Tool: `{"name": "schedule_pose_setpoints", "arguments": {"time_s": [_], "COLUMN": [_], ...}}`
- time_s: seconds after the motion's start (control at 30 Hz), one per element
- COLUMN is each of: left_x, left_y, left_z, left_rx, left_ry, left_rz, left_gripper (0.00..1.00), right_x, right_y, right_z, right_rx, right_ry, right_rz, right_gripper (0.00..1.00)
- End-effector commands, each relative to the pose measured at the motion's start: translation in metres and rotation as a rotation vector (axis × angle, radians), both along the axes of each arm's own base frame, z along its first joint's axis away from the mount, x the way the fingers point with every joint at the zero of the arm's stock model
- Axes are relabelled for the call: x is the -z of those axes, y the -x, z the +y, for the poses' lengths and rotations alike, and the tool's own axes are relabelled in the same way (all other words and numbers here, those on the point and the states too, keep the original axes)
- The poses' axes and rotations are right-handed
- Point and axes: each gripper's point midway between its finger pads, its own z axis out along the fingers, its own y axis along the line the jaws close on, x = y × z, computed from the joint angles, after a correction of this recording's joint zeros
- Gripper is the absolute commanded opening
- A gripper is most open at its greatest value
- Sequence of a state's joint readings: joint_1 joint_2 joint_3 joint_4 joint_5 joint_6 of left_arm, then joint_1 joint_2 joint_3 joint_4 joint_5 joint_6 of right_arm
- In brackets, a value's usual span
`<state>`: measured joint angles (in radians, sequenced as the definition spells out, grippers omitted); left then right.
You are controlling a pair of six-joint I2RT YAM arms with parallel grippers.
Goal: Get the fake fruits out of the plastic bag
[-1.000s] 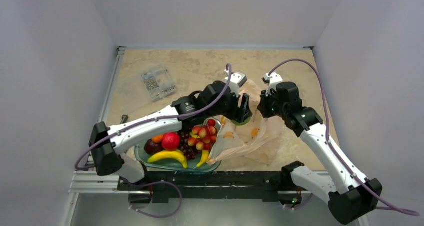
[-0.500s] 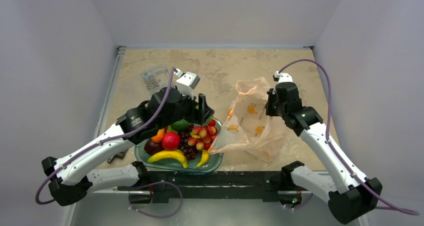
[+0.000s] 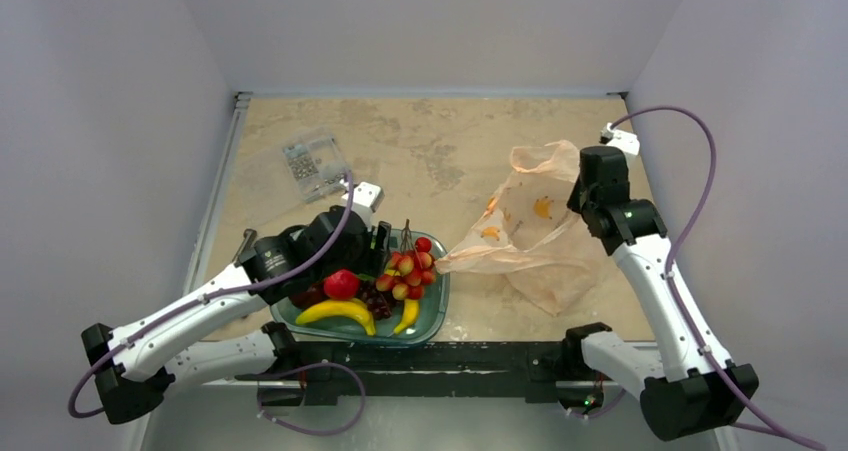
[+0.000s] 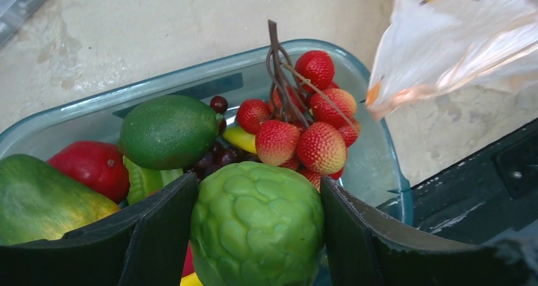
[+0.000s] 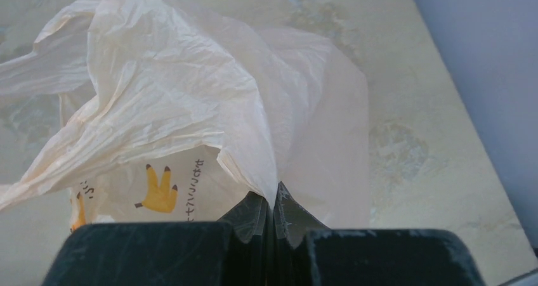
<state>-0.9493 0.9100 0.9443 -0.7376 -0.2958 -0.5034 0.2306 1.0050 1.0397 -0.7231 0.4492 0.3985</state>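
Two arms have moved since a moment ago. One second back, the left gripper (image 3: 385,243) was at the mouth of the bag (image 3: 530,236), in the middle of the table. Then it swung over to the tray (image 3: 432,316). Now it sits lower over the tray, close to the tray's far edge, on the left side of the table. The right gripper (image 3: 574,197) has pulled away toward the right edge and a bit farther back. It took the bag with it, so the bag is spread wide, with its mouth open. It runs from the gripper to a point by the tray's right rim. I cannot tell if that point touches the tray.

The left gripper's two fingers (image 4: 158,235) squeeze the bumpy green ball (image 4: 257,232) from both sides. The ball fills the gap between them and hangs over the fruits in the tray. Just past it lie the berry bunch (image 4: 304,127) with its brown stem sticking up, a smooth green fruit (image 4: 168,130), the red ball (image 4: 95,165) and a green-orange piece (image 4: 38,200). Dark grapes (image 3: 375,296) and yellow bananas (image 3: 335,313) lie at the near side of the tray.

The right gripper is pinched tight on a fold of the bag, which fans out right in front of its fingertips. A clear box of small parts (image 3: 315,161) sits toward the far left corner.
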Motion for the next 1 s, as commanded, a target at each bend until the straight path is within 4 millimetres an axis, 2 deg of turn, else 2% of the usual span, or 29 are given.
{"name": "schedule_pose_setpoints", "arguments": {"time_s": [0.0,0.13,0.27,0.4,0.5,0.57,0.73,0.83,0.97], "left_x": [0.015,0.030,0.046,0.055,0.061,0.063,0.056,0.046,0.032], "left_y": [-0.009,-0.018,-0.026,-0.031,-0.031,-0.029,-0.025,-0.022,-0.019], "left_z": [0.009,0.017,0.016,0.014,0.017,0.019,0.025,0.028,0.033], "left_rx": [-0.074,-0.145,-0.182,-0.207,-0.220,-0.224,-0.233,-0.233,-0.232], "left_ry": [-0.049,-0.117,-0.167,-0.187,-0.208,-0.211,-0.196,-0.173,-0.160], "left_rz": [0.004,0.010,0.027,0.036,0.050,0.059,0.052,0.042,0.030], "left_gripper": [0.00,0.00,0.07,0.14,0.25,0.34,0.71,0.80,0.84], "right_x": [-0.034,-0.048,-0.050,-0.049,-0.051,-0.053,-0.058,-0.066,-0.090], "right_y": [-0.003,-0.009,-0.015,-0.014,-0.011,-0.008,-0.005,-0.002,0.006], "right_z": [-0.031,-0.041,-0.045,-0.055,-0.062,-0.063,-0.057,-0.052,-0.045], "right_rx": [0.142,0.196,0.223,0.266,0.281,0.280,0.231,0.190,0.128], "right_ry": [0.046,0.057,0.069,0.120,0.158,0.159,0.150,0.133,0.103], "right_rz": [-0.069,-0.106,-0.114,-0.104,-0.103,-0.106,-0.099,-0.108,-0.173], "right_gripper": [0.00,0.01,0.14,0.22,0.33,0.45,0.75,0.84,0.94]}}
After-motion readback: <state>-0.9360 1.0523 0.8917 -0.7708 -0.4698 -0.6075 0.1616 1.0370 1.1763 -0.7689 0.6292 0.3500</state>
